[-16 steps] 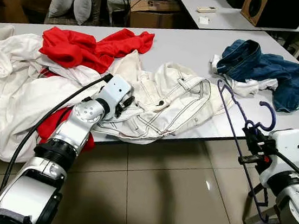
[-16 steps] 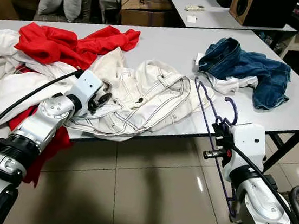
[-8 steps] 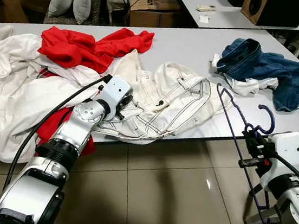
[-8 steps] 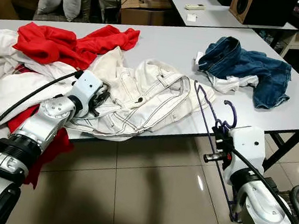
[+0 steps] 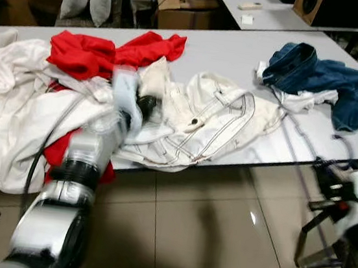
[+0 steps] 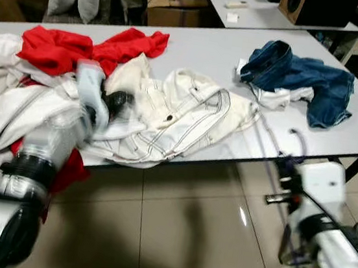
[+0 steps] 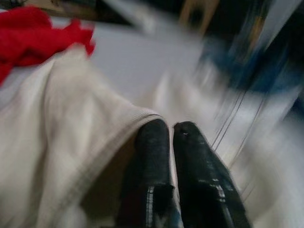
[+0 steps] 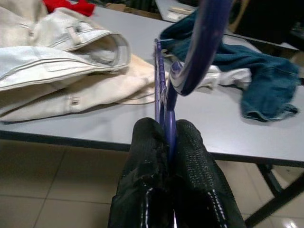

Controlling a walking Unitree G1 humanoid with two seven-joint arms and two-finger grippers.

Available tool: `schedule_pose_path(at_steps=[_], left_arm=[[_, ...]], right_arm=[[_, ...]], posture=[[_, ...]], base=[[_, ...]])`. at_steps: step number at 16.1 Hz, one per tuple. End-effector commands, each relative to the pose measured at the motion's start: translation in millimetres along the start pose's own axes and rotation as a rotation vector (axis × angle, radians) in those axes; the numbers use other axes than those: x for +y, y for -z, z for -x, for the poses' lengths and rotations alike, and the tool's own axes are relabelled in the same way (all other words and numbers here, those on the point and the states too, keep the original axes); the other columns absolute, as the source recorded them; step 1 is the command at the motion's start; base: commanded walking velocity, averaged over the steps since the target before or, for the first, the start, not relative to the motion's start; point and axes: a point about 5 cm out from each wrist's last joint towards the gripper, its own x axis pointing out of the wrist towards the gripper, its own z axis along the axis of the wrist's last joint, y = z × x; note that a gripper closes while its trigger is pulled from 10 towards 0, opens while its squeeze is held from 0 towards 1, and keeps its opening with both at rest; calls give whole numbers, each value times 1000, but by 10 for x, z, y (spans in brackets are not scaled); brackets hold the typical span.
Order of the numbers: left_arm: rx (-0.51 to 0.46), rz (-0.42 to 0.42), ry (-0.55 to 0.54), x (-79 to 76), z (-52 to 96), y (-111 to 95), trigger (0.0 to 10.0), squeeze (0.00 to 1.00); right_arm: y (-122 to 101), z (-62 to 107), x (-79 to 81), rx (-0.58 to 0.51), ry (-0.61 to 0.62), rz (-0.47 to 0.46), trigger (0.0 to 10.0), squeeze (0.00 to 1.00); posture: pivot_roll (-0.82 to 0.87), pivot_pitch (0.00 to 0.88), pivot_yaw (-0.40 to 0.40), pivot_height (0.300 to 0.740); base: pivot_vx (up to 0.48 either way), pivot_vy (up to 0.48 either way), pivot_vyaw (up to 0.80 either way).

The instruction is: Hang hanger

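Right gripper [image 8: 164, 130] clamped on the purple hanger [image 8: 164, 90] just below its hook, held off the near edge of the table [image 5: 241, 56]. Left gripper [image 7: 164, 135] pressed shut on a fold of the white trousers [image 5: 200, 120], blurred by motion. Best done by lifting the waistband clear, then sliding one hanger arm into the waist, hook kept upright. No brands, labels or writing readable.

We saw a glossy purple hanger [image 8: 164, 90], blue denim jeans [image 5: 323, 76], and a smooth matt table [image 5: 235, 52].
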Motion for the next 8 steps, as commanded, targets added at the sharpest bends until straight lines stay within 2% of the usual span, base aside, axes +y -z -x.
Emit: schedule_pose_path(at_steps=[1,3,5,6,7,8], left_arm=[[-127,149,-3,-9,-11,-309,0,0],[-247,357,-65,131,25,-546,0,0],[-318,438,-211,379,122,-615,0,0],[-318,451,-334,551,201,-572,0,0],[-280,390,-498,751,311,-477,0,0],[-216,231,-526,787,344,-434,0,0]], right_arm=[[2,3,-47,-5,14,-13,10000,0],[-12,3,-50,-18,19,-23,10000,0],[-2,5,-19,-20,15,-31,10000,0],[11,4,2,-18,11,-37,10000,0],[27,0,47,-16,2,-43,10000,0],[34,1,84,-14,-9,-45,10000,0]], posture=[[-82,0,81,740],[-79,0,82,740],[-76,0,85,740],[-76,0,85,740],[-70,0,90,740],[-72,0,93,740]], base=[[0,0,0],[0,0,0],[0,0,0],[0,0,0],[0,0,0],[0,0,0]])
